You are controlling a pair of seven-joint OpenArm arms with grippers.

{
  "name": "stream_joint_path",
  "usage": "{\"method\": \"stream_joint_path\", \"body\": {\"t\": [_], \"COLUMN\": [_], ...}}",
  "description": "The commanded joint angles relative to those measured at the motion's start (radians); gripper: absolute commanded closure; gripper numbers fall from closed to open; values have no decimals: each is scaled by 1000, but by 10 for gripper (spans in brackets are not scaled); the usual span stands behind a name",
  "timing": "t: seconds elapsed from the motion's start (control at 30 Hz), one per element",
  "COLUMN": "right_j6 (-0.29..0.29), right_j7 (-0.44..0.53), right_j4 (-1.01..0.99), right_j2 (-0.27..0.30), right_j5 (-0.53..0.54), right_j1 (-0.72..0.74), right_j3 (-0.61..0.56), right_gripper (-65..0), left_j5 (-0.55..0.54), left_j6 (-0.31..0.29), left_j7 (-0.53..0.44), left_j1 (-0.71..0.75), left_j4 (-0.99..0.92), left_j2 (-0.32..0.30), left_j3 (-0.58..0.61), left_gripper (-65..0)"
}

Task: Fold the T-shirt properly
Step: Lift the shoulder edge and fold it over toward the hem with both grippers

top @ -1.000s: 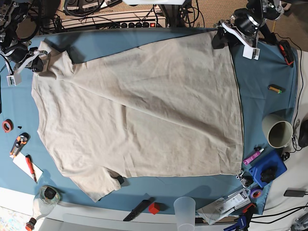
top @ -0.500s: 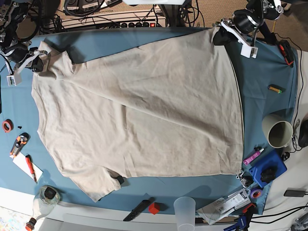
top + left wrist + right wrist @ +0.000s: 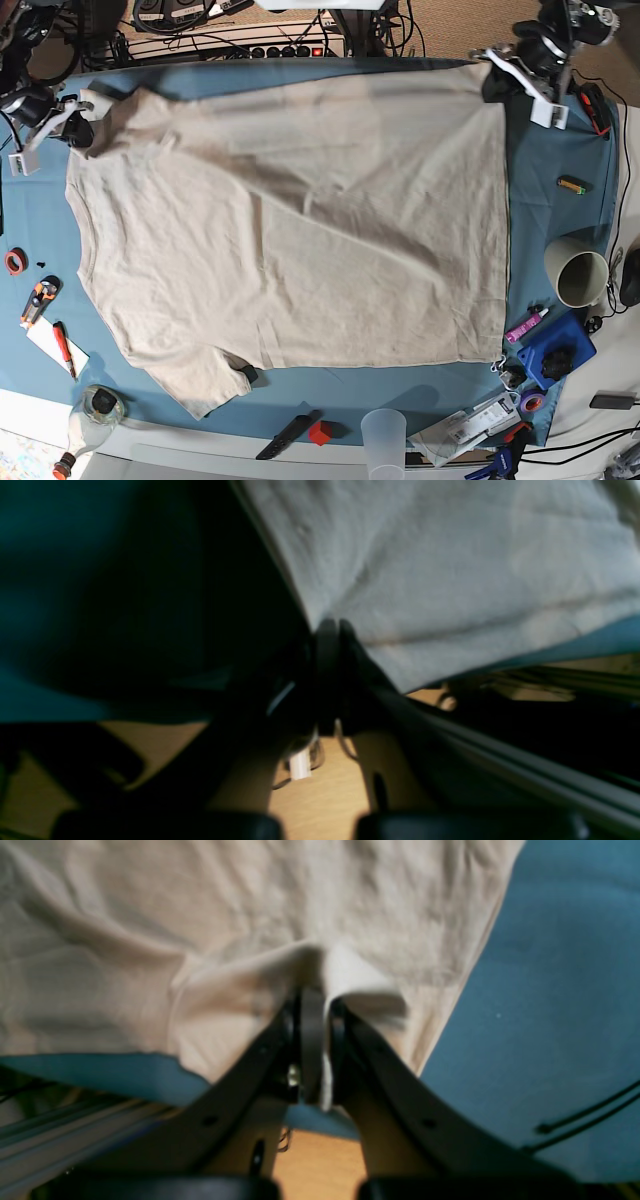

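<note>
At 1 o'clock on counter (image 3: 560,150), left claw (image 3: 327,630) clamped on T-shirt (image 3: 290,220) hem corner; at 10 o'clock, right claw (image 3: 315,1005) pinches sleeve fabric.

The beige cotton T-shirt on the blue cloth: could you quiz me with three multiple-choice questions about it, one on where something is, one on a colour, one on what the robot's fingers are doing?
1. In the base view, where does the beige short-sleeved cotton T-shirt lie?
A. Spread across the blue-teal table cloth
B. Rolled up inside the cup
C. On the floor

2. What colour is the small block at the near edge of the cloth?
A. Green
B. Red
C. White

3. What are the fingers of the left gripper and the right gripper doing?
A. Both wide open above the shirt
B. One pinching, one empty
C. Each closed on an edge of the shirt

Answers: 1 A, the shirt covers most of the cloth; 2 B, the block is plainly red; 3 C, both wrist views show fabric pinched between closed fingers.
</note>
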Motion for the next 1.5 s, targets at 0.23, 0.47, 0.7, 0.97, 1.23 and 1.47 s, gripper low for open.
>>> {"method": "stream_joint_path", "body": {"t": [0.23, 0.47, 0.7, 0.97, 1.23, 1.47], "right_j6": [38, 39, 39, 16, -9, -43], "right_j7": [-30, -30, -10, 57, 89, 174], "right_j4": [44, 227, 236, 235, 234, 234], "right_j2": [2, -113, -154, -154, -154, -154], "right_j5": [140, 158, 105, 13, -87, -269], "right_j1": [-47, -129, -126, -113, -30, 13], "right_j3": [127, 179, 179, 177, 148, -7], "right_gripper": [0, 0, 0, 0, 0, 0], "left_j5": [-19, -84, -93, -34, -25, 69], "left_j6": [-7, -8, -11, -8, -8, 2], "left_j7": [-8, 15, 6, -27, -53, -79], "left_j1": [12, 52, 18, -56, -73, -158], "left_j4": [26, 39, 39, 39, 34, -19], "left_j2": [-52, -69, -84, -84, -84, -85], "left_j3": [-14, -74, -74, -73, -66, 20], "left_gripper": [0, 0, 0, 0, 0, 0]}}
